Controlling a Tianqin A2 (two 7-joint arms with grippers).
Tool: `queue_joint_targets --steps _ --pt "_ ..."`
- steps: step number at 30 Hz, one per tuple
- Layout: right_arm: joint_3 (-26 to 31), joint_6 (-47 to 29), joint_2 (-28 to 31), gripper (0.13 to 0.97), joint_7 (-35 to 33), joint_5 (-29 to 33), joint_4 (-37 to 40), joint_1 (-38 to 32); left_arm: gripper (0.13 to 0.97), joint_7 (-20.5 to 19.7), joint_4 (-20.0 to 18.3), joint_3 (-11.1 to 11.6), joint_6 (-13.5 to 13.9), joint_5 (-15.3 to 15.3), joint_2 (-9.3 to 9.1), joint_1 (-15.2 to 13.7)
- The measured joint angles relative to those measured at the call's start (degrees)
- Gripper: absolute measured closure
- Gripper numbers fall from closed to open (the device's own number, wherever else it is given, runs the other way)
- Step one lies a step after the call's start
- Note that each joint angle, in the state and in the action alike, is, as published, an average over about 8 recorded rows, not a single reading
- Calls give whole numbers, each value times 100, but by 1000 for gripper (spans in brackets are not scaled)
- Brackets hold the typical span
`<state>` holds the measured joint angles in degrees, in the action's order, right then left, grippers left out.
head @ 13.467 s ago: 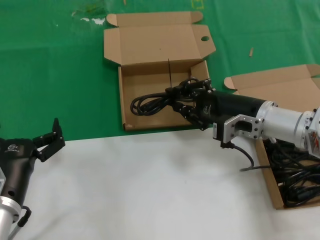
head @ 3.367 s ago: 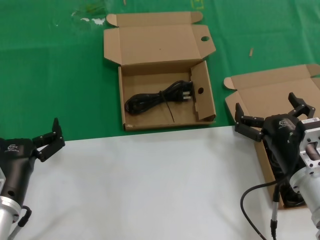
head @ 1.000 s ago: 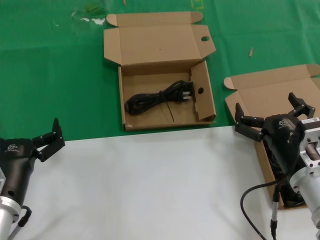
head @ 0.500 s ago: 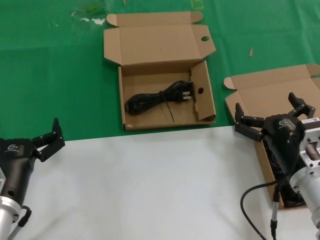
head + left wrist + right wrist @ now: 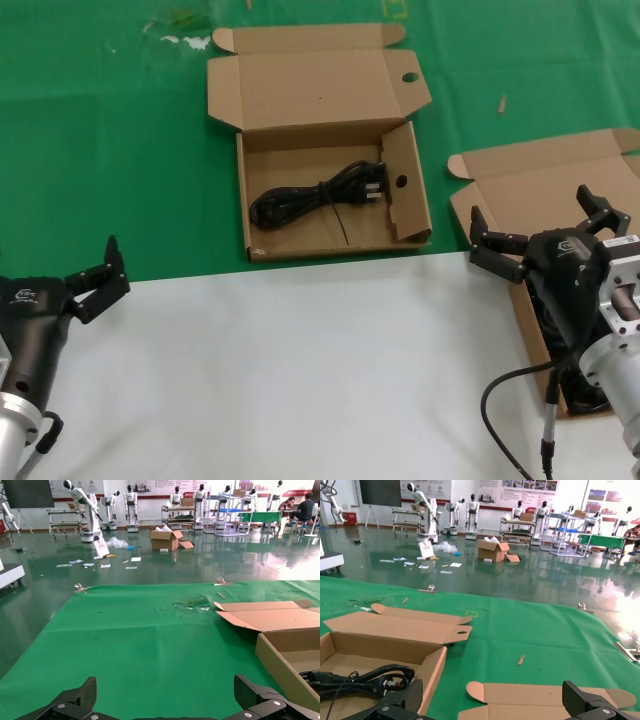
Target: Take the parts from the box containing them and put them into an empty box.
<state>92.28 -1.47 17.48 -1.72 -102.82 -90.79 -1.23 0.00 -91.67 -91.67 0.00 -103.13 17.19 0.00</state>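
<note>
The empty box [image 5: 325, 235], with a round hole in its lid tab, lies open at the middle back and holds one coiled black cable [image 5: 315, 195], also seen in the right wrist view [image 5: 367, 676]. The box containing the parts [image 5: 530, 330] is at the right, lid [image 5: 545, 175] folded back; my right arm hides most of its dark cables [image 5: 588, 392]. My right gripper [image 5: 530, 212] hovers over that box, open and holding nothing [image 5: 492, 697]. My left gripper [image 5: 92, 268] is parked at the lower left, open and holding nothing [image 5: 165, 695].
A green cloth [image 5: 120, 130] covers the back of the table and a white sheet [image 5: 300, 370] the front. A small scrap [image 5: 503, 103] lies on the cloth right of the holed box. My right arm's cable [image 5: 510, 390] loops over the white sheet.
Nothing has moved in the last seconds. Well before that, my right gripper was in the holed box with the cable; the cable now lies there and the gripper is over the right box.
</note>
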Motion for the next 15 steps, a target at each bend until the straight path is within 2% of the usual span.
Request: queue_joint_targets --steps 15 --pt "0 0 0 129 0 0 0 0 132 0 0 0 0 0 0 0"
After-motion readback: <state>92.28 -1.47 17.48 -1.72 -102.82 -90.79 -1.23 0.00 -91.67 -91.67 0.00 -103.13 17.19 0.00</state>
